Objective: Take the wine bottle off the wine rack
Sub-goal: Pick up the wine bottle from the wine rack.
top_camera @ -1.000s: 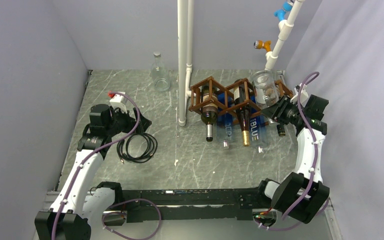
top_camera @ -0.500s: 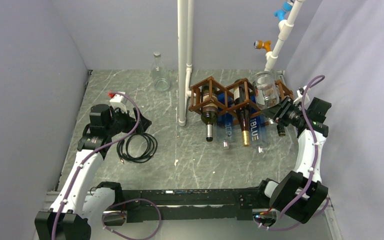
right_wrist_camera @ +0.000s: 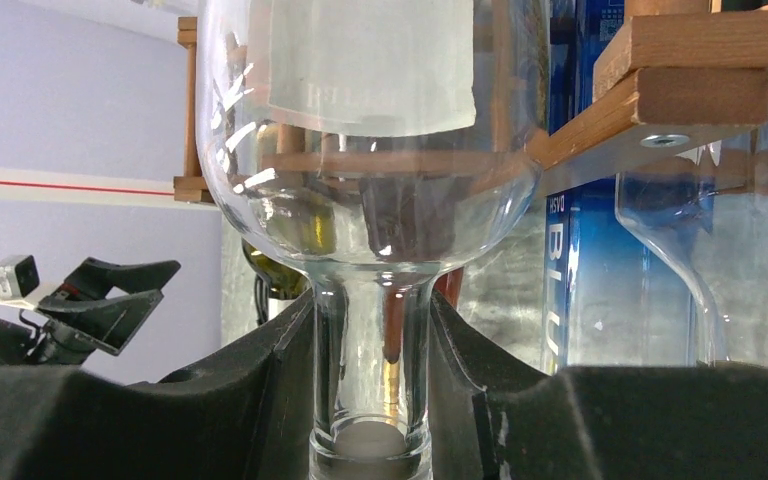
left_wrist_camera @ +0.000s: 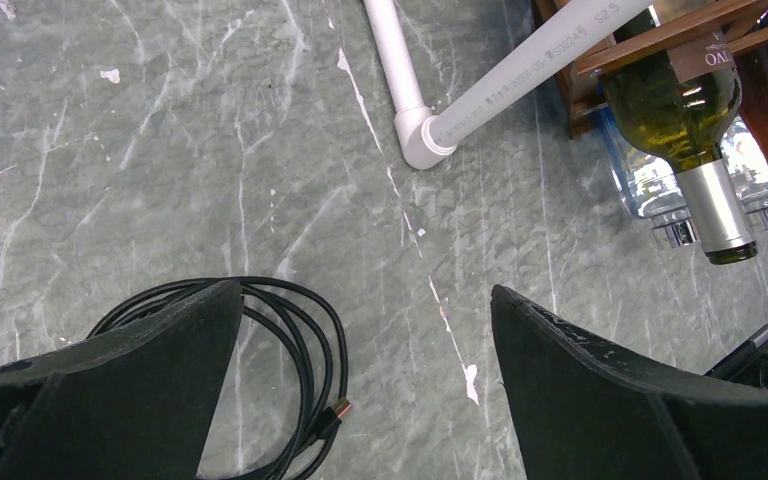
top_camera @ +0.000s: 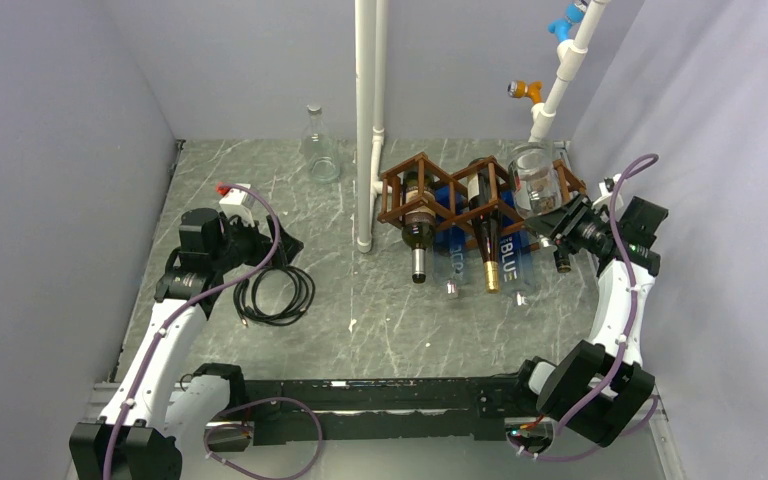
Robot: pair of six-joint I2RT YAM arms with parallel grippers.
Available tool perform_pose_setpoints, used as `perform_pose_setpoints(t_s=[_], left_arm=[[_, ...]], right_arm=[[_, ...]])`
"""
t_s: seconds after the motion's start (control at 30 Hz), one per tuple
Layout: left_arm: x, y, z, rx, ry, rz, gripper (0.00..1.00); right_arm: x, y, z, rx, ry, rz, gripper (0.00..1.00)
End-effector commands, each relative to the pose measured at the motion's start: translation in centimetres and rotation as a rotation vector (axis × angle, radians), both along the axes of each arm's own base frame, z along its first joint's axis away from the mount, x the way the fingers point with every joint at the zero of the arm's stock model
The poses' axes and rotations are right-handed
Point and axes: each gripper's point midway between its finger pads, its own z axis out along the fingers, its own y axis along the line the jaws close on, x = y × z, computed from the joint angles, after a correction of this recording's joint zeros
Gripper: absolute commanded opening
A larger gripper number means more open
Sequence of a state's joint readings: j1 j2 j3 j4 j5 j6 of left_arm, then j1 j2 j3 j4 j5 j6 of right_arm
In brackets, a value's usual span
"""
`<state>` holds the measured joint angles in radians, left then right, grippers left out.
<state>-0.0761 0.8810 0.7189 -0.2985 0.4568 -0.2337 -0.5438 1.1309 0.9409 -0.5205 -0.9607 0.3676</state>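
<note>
Grey marbled table (top_camera: 360, 320); brown wine rack (top_camera: 458, 180) just beyond the right fingers (right_wrist_camera: 260, 400), clear wine bottle (right_wrist_camera: 370, 120) at its end, neck clamped between those fingers; left fingers (left_wrist_camera: 160, 350) spread wide, black cable (left_wrist_camera: 260, 288) beneath them

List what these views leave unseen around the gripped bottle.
Right wrist: base of the clear bottle, cut off by the top edge.
Top external: fingertips of the right gripper, too small and dark to separate.
Left wrist: most of the wine rack, cut off at the corner.
</note>
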Motion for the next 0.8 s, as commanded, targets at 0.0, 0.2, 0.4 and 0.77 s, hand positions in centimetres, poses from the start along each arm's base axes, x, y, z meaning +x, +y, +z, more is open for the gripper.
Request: perform_pose_setpoints(t_s=[0.0, 0.2, 0.4, 0.77], left_arm=[[0.4, -0.4, 2.5, -0.016, -0.066, -0.023, 1.00], [0.4, -0.4, 2.5, -0.015, -0.069, -0.025, 1.00], [0.3, -0.4, 2.5, -0.014, -0.073, -0.027, 1.00], [0.3, -0.5, 2.6, -0.015, -0.077, -0.030, 1.00]], right_arm=[[0.9, -0.1, 7.0, -0.107, -0.293, 0.066, 0.00], [0.7, 0.2, 7.8, -0.093, -0.310, 0.078, 0.00], [0.6, 0.3, 8.8, -0.078, -0.328, 0.088, 0.00], [0.3, 0.7, 10.1, -0.067, -0.355, 0.106, 0.00]])
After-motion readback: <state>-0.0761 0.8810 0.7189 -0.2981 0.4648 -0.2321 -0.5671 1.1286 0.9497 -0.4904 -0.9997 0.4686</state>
